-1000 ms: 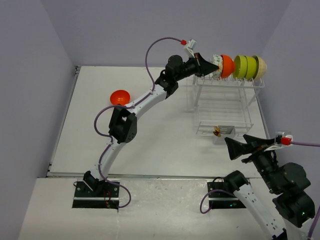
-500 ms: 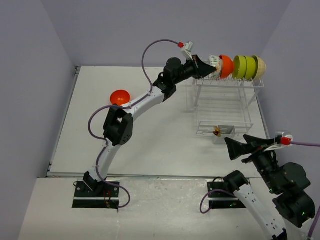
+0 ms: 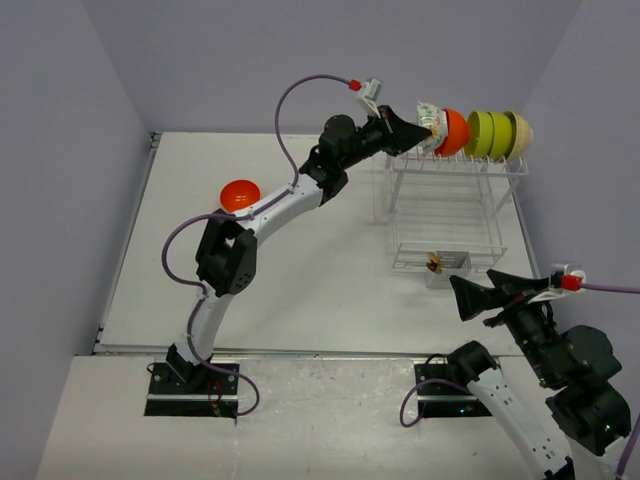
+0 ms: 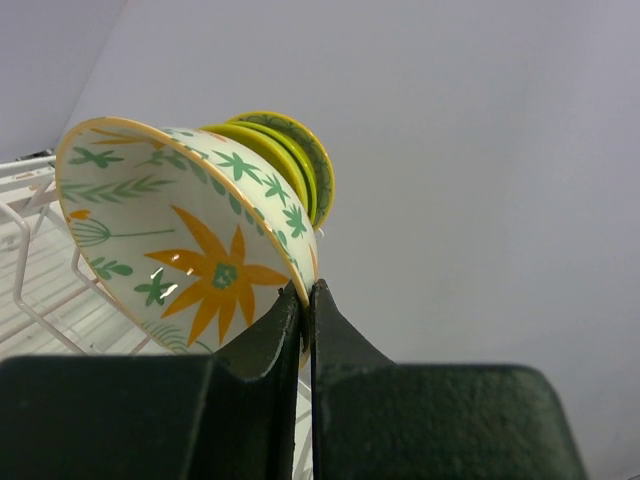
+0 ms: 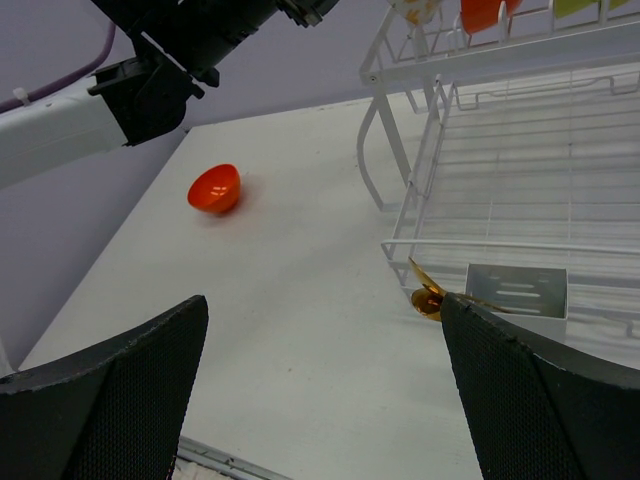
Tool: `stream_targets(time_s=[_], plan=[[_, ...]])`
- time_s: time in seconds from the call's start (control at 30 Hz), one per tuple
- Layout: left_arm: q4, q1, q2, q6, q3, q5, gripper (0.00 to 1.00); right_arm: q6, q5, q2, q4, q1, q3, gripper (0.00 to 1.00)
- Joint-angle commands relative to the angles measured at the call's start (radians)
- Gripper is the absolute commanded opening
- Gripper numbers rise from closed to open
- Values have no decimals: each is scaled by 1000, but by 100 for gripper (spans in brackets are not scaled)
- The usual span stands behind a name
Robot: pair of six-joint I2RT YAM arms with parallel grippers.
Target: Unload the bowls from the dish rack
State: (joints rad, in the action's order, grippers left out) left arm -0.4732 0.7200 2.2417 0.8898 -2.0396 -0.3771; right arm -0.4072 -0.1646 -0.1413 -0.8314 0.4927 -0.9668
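Arm stretched far, left pincer [image 4: 305, 305] nips floral bowl [image 4: 170, 250] rim, still at left end of dish rack [image 3: 455, 166].

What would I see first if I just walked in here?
The left pincer pinching the rim of a flowery bowl, up by the left end of the rack. Then a bright orange bowl alone on the table, to the left, and more colourful bowls standing in a row on the rack.

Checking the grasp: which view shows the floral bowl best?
Left wrist: the floral bowl is large and close, its rim pinched by the left gripper. Top external shows it small at the end of the dish rack; right wrist only clips it at the top edge.
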Motion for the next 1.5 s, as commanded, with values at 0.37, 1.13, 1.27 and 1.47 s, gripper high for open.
stream_targets(time_s=[0.37,1.13,1.27,1.47], plan=[[97,-5,-324,-276,94,89,0,8,16,-21,23,4,-21,99],[1174,-5,-262,-632,266,872,0,-19,45,-33,17,6,-6,99],[1194,-27,-154,-635,240,825,0,-16,54,-43,5,6,2,99],[1214,-28,-56,-641,233,851,0,-18,60,-52,9,6,13,99]])
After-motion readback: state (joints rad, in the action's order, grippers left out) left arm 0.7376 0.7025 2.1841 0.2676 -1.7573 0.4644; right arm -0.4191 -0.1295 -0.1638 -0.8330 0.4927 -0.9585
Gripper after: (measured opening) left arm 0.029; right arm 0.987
